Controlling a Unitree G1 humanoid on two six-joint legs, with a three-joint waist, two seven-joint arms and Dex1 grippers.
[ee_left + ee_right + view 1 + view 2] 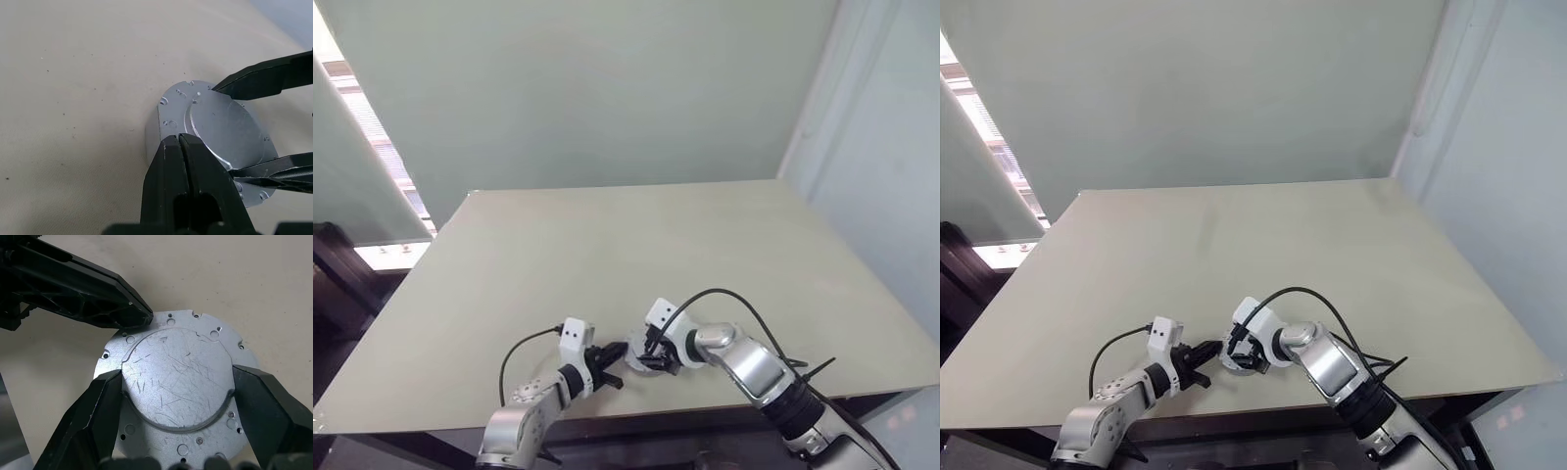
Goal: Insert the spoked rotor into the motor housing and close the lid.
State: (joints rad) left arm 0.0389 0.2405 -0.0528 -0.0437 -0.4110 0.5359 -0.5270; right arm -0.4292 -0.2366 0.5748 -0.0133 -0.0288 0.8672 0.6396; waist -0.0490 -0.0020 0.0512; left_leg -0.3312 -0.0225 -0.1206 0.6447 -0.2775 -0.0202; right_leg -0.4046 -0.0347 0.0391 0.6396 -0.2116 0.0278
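head cams high, wrist cams close-up

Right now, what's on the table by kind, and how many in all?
Silver round motor assembly, flat face showing: 1
Black two-fingered end effectors: 2 (my own, not counted; left shut, tips at the assembly's edge; right straddling its raised centre)
Total: 1

A beige table [607, 255] stands before a pale green wall [587, 88]; daylight, perhaps a window [372, 127], at left.
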